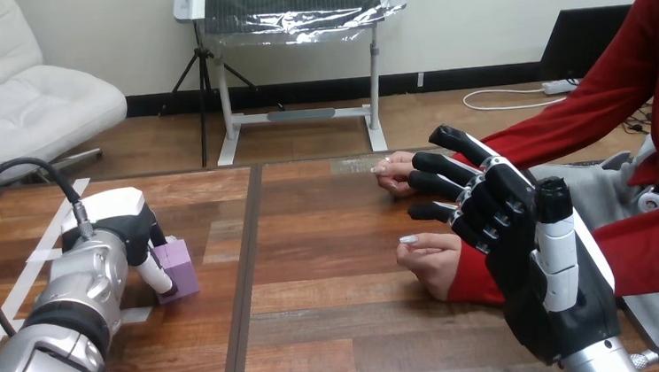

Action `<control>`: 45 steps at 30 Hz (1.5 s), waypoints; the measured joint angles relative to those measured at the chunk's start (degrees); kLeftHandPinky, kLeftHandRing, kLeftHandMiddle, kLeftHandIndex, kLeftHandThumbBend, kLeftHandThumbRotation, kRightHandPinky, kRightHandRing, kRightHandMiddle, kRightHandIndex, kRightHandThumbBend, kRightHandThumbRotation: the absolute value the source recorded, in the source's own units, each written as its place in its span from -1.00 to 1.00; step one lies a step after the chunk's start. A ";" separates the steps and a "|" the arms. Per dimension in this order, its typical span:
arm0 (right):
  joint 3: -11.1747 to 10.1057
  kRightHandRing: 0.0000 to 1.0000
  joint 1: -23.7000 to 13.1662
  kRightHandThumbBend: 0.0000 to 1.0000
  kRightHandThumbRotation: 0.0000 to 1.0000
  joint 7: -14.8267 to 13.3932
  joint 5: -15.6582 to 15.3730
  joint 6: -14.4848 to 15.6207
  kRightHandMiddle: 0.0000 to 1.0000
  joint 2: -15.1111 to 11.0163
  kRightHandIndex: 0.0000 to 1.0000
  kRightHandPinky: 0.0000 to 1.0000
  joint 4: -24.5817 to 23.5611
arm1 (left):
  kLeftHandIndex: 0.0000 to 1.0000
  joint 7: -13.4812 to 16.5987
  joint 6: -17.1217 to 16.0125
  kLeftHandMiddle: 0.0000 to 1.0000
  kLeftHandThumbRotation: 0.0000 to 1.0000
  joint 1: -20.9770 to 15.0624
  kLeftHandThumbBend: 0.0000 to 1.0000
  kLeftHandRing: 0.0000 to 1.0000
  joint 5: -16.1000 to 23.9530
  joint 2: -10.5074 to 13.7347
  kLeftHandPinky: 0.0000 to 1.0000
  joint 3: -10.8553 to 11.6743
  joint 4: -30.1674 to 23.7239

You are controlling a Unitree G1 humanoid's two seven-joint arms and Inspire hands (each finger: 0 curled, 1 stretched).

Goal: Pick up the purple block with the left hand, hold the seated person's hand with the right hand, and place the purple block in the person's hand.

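Stretching across everything is the wooden table (337,327). At the right, the robot's right hand (527,259) is raised with its fingers straight and spread, wrapped round nothing. It hangs in front of the person's red sleeves, and I cannot tell whether it touches them. At the left, the left hand (121,233) is down low, fingers curled onto the purple block (179,267). The person's nearer hand (430,262) rests loosely curled on the wood just beside the right hand's fingers, and the person's farther hand (396,170) lies behind it. The block sits on the tabletop, poking out at the left hand's right side, one finger down its near face, well apart from the person's hands.
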 measured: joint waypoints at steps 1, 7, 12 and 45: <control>0.00 0.62 0.00 0.65 0.91 0.00 0.00 0.00 0.62 0.00 0.72 0.43 0.00 | 0.35 0.01 0.05 0.32 -0.89 0.00 0.36 0.30 0.00 -0.02 0.37 0.00 0.00; -0.01 0.62 0.00 0.65 0.93 0.00 -0.01 0.00 0.62 0.00 0.72 0.43 0.00 | 0.33 0.08 0.22 0.31 -0.92 0.00 0.37 0.29 0.01 -0.12 0.37 0.00 0.00; 0.00 0.62 0.00 0.65 0.93 0.00 -0.01 0.00 0.62 0.00 0.73 0.42 0.00 | 0.27 0.19 0.27 0.30 -0.96 0.00 0.38 0.29 0.00 -0.21 0.38 0.00 0.00; 0.00 0.62 0.00 0.65 0.92 -0.02 -0.02 0.00 0.63 0.00 0.72 0.42 0.00 | 0.00 4.44 -0.80 0.22 -1.00 0.08 0.48 0.22 -0.26 -0.36 0.29 0.72 0.00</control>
